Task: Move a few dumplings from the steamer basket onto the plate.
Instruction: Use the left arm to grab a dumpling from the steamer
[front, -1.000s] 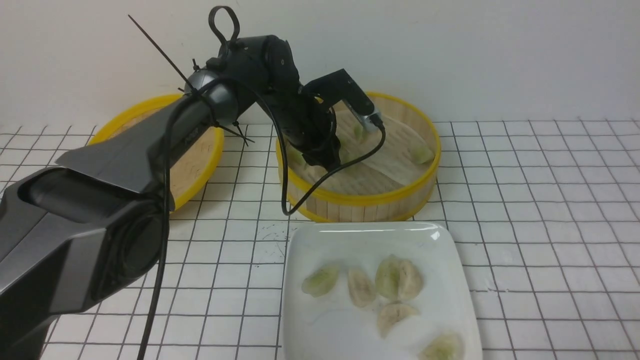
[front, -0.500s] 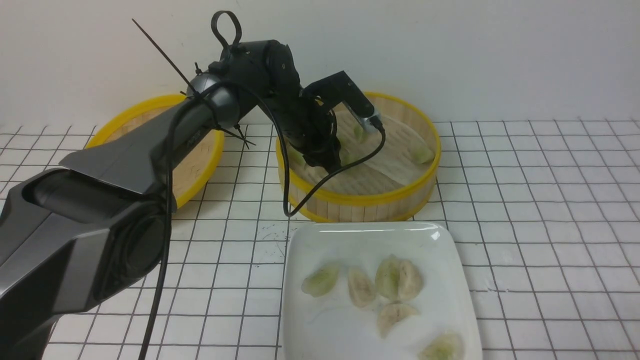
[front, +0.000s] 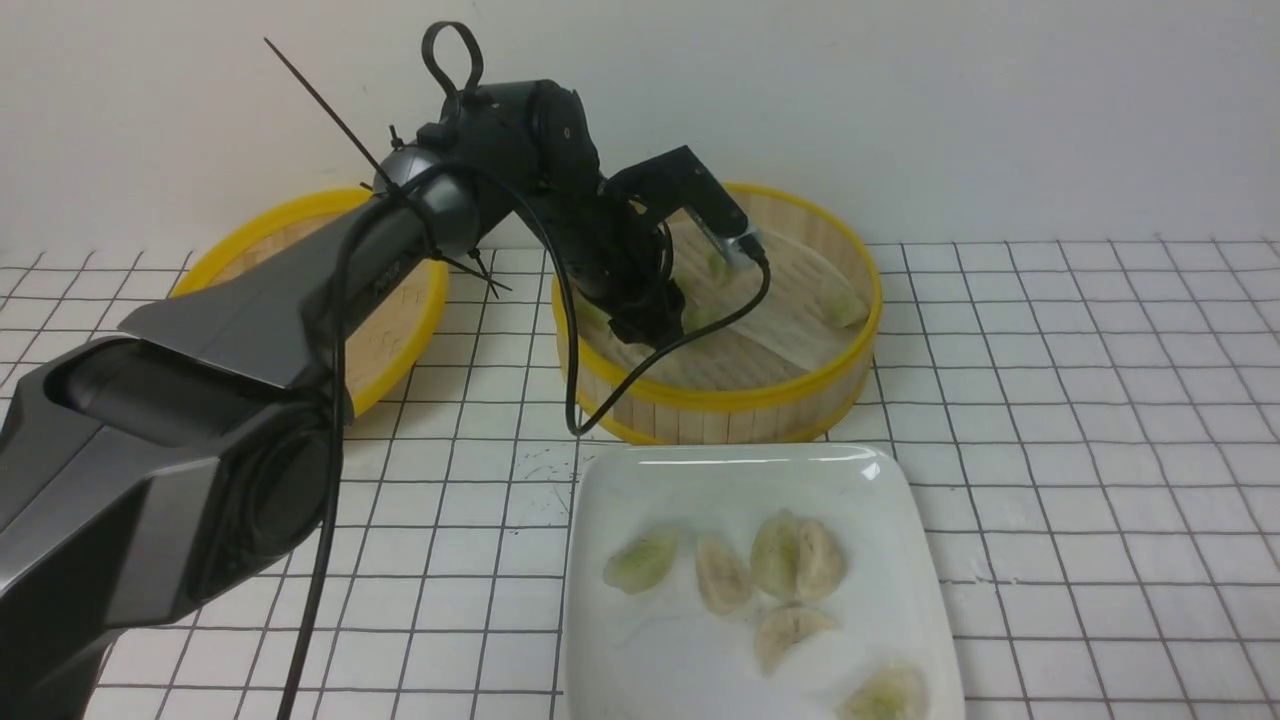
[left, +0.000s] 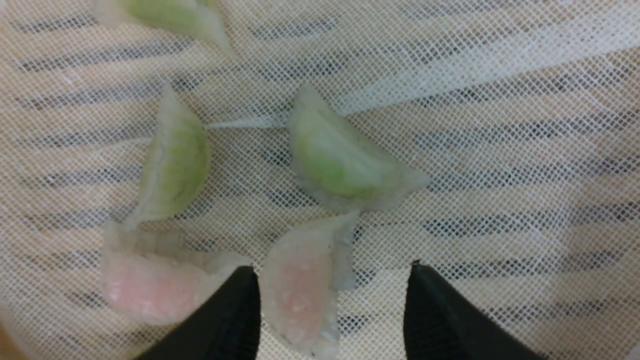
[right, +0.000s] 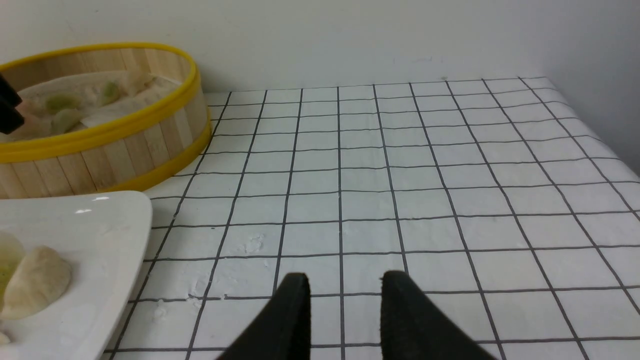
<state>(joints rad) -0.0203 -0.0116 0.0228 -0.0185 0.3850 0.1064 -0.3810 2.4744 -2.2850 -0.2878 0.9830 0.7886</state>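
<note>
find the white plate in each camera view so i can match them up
Front view: the plate sits bottom centre, just in front of the steamer basket, dumplings on it.
Left wrist view: not in it; only the basket's mesh liner and dumplings show.
Right wrist view: one corner of the plate, cut off by the frame, beside the basket's wall.
Shared landmark: the basket's yellow rim, in front and right wrist views.

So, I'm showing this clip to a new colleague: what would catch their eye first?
The big black left arm, stretching from the near left into the round bamboo steamer basket at the back. In the left wrist view its fingers stand open around a pinkish crescent dumpling on the mesh liner. Nearer, a glossy white square plate already holds several pale dumplings.
</note>
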